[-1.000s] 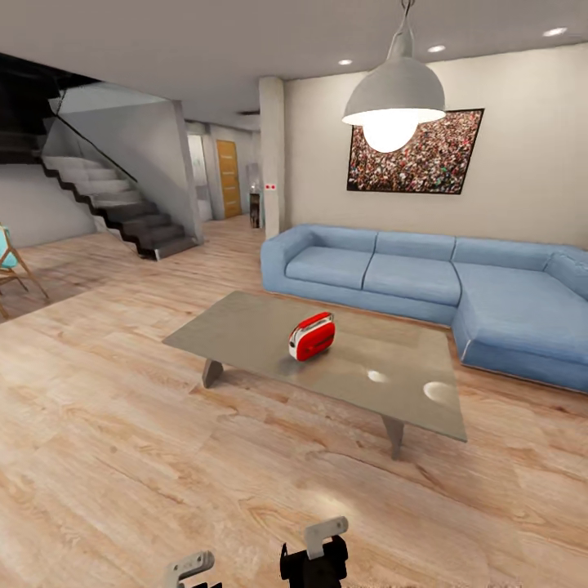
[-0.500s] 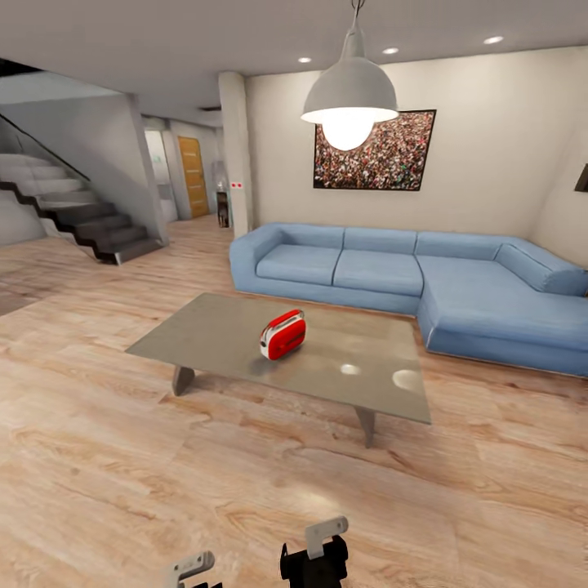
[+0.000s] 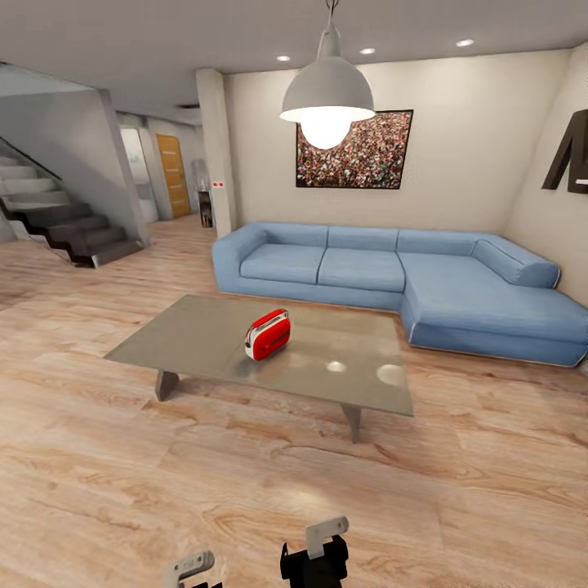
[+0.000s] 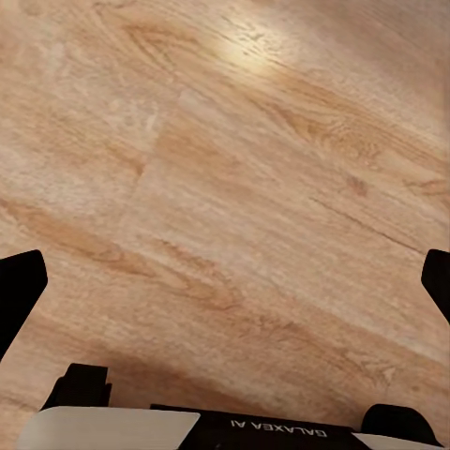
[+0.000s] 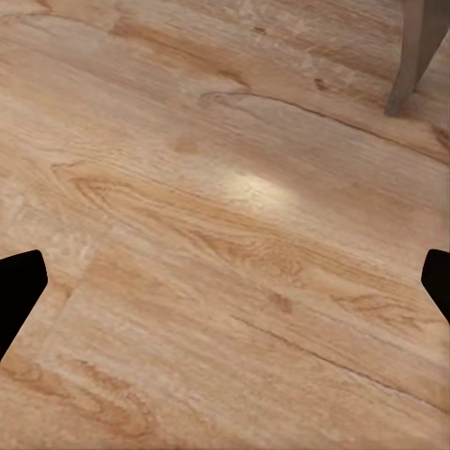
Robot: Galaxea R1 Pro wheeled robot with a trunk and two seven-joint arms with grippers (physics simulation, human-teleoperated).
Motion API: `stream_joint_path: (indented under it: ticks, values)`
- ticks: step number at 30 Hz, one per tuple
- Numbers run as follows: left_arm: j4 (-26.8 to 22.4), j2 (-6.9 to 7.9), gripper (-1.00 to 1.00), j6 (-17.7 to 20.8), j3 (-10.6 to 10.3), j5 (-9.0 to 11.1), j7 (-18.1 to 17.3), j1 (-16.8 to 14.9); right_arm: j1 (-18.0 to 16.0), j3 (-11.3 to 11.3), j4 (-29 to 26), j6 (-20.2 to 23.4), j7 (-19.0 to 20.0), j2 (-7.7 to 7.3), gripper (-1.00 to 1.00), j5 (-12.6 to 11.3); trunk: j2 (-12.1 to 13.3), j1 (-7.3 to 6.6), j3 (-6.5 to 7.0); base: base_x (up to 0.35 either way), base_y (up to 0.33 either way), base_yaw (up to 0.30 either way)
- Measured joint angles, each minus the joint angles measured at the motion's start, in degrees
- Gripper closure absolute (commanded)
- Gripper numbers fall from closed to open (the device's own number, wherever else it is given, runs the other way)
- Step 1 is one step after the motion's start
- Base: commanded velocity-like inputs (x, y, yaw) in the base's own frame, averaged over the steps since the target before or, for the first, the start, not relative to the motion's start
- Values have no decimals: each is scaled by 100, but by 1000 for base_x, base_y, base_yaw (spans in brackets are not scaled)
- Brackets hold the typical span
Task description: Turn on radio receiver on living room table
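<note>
- Since the small glossy red radio receiver with a white band (image 3: 267,334) sits untouched on the large low grey coffee table with a slightly reflective top (image 3: 204,339), the task appears barely begun: judged from the head view, the robot is standing off across a stretch of light wood plank floor (image 3: 122,474), well apart from the table.
- What is left, by that reading: close on the table, bring one arm over the radio, and work its switch or dial. No dial can be made out at this range.
- From the head camera the radio lies at about twelve o'clock, slightly toward eleven, near the middle of the tabletop; a blue L-shaped sofa (image 3: 392,273) stands beyond it, and a white pendant lamp (image 3: 327,88) hangs above.
- At the head view's lower edge the left gripper (image 3: 189,567) and right gripper (image 3: 325,535) are held low; whether the fingers are spread cannot be told there.
- Both wrist cameras settle that: the left gripper (image 4: 225,281) and right gripper (image 5: 225,281) each show dark fingertips far apart at the frame edges, empty, over bare planks.
- Only the right wrist camera catches a grey table leg (image 5: 417,52) nearby.
</note>
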Motion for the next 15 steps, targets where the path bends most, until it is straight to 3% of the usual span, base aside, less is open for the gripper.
stream_joint_path:
  ticks: [10,15]
  values:
    - [0,-4,-100,0,0,0,0,1,0,-1,-2,0,0,0,-100,0,0,0,0,0,0,-202]
    - [0,-8,-100,0,0,0,0,-1,0,-1,-2,0,0,0,-100,3,0,0,0,0,0,-52]
